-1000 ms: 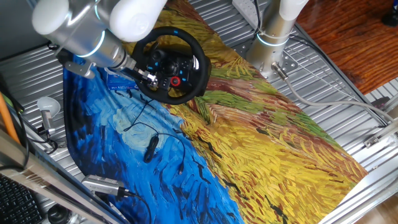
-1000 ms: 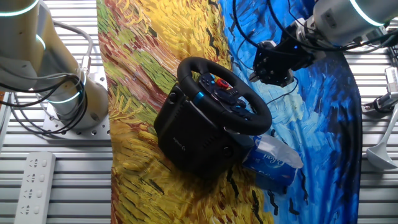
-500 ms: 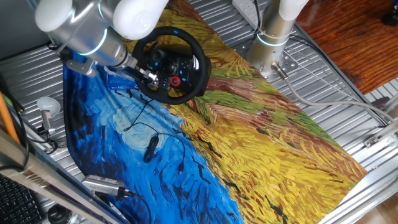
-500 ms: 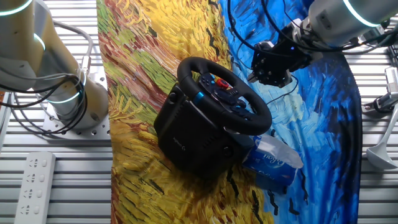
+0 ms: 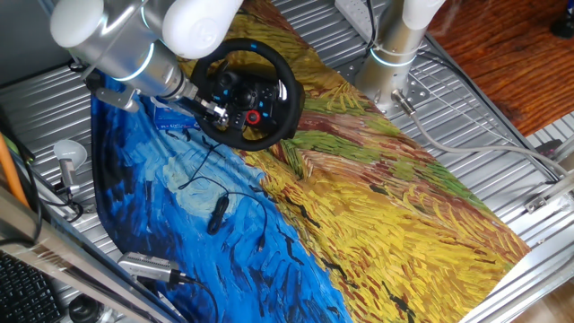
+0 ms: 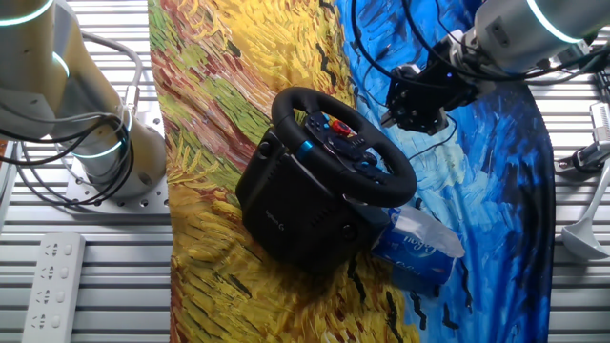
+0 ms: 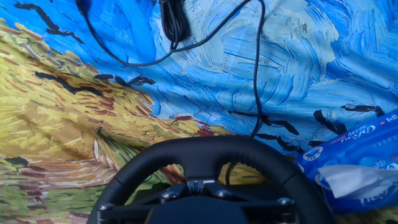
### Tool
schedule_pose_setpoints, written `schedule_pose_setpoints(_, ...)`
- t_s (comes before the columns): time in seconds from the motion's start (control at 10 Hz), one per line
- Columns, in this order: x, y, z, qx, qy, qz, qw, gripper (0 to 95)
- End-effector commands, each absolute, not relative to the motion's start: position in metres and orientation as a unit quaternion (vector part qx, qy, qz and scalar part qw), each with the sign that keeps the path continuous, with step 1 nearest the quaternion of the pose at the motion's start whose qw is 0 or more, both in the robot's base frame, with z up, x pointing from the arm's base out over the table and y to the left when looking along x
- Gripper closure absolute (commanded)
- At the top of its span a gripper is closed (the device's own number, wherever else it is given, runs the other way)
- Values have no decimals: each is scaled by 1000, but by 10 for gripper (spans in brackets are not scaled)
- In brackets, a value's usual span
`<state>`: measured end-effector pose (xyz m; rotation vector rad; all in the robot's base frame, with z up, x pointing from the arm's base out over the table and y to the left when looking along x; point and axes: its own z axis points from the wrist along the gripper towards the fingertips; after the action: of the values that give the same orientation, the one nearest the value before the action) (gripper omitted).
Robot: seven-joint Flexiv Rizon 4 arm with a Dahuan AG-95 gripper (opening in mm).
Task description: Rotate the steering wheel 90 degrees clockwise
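Since a second ago, almost nothing has shifted: the gripper (image 6: 412,112) has edged only slightly and still hovers near the steering wheel (image 6: 343,145), at about two o'clock from its hub in the other fixed view. Its jaws are together. The wheel stands tilted on its black base (image 6: 291,214), on a painted cloth (image 5: 377,215). A thin black cable (image 7: 256,68) runs close behind the rim, and a blue tissue packet (image 6: 419,246) sits against the base. Risks, as I judge them: fingers snagging that cable, or a glancing grip slipping off the thick rim.
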<state>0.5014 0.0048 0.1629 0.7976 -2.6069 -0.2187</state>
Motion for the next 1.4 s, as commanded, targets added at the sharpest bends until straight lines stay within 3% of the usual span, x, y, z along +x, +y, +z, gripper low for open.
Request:
schedule_pose_setpoints(0.1, 502, 5, 163, 285, -933, -77, 203, 950)
schedule_pose_setpoints(1.4, 502, 5, 163, 288, -932, -78, 205, 950)
